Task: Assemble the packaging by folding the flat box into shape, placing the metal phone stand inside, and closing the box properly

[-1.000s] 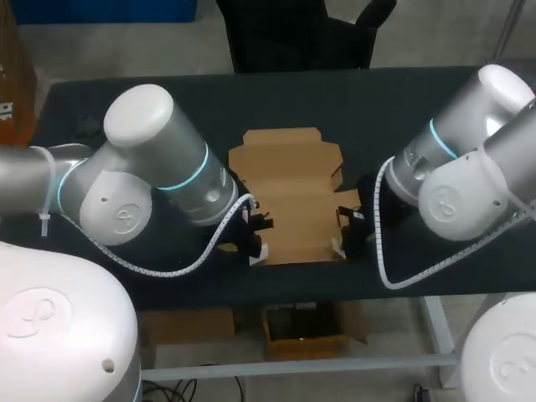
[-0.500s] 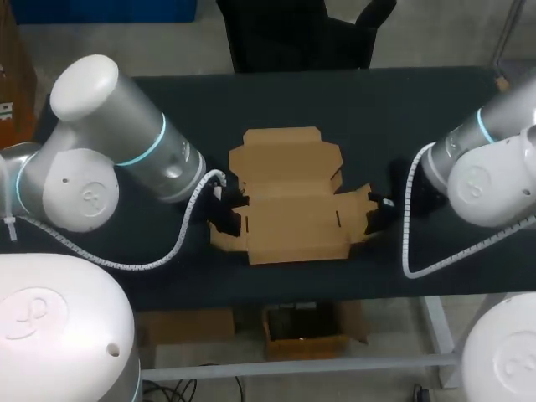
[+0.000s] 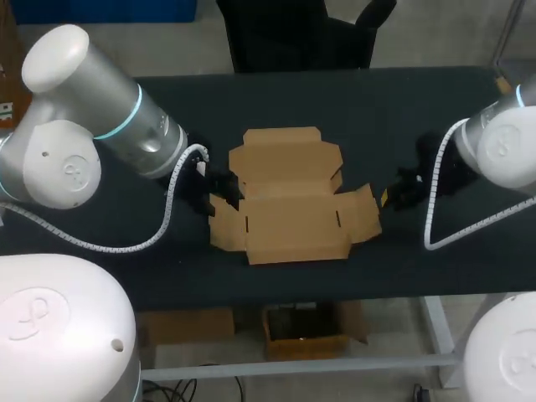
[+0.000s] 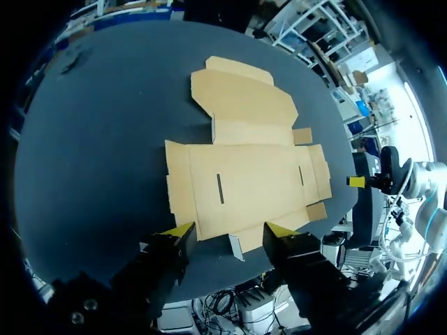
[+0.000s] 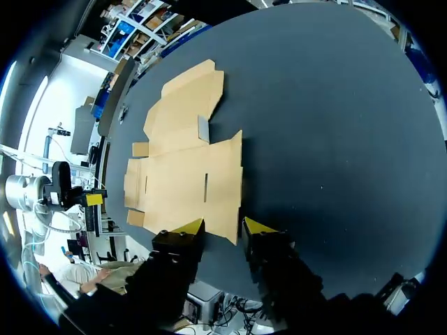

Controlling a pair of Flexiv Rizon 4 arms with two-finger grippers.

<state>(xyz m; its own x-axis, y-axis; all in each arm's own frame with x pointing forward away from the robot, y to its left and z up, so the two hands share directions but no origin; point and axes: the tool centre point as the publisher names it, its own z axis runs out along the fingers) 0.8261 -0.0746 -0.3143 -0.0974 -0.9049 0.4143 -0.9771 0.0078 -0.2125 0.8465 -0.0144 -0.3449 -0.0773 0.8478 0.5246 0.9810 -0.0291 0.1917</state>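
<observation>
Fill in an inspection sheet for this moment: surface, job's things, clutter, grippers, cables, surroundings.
Surface: dark table, bare cloth around the work.
Job's things: cardboard box lies flat and unfolded mid-table, flaps spread; metal phone stand not in view.
Clutter: nothing seen.
Grippers: left gripper open and empty, at the box's left side; right gripper open and empty, at its right side. Neither grips the cardboard.
Cables: left arm's cable and right arm's cable, both white and spiral-wrapped, hang in loops off the box.
Surroundings: nothing seen reaching over the table.
</observation>
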